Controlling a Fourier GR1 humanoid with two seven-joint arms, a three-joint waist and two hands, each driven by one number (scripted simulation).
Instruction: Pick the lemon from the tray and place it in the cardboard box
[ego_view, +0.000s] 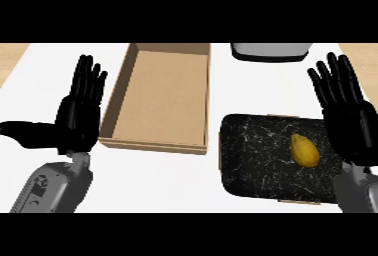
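Lemon (304, 150): lies on the black tray (255, 160).
Cardboard box (159, 95): left of tray.
My left hand (77, 117): fingers straight, holding nothing.
My right hand (347, 115): the same.

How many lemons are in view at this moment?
1. The lemon lies on the black speckled tray, toward its right side, beside the right hand. The cardboard box shows no lemon inside.

The left robot hand (77, 117) is held flat, fingers straight and pointing away, thumb spread wide to its outer side. The right robot hand (347, 117) is likewise open, fingers straight, above its grey forearm.
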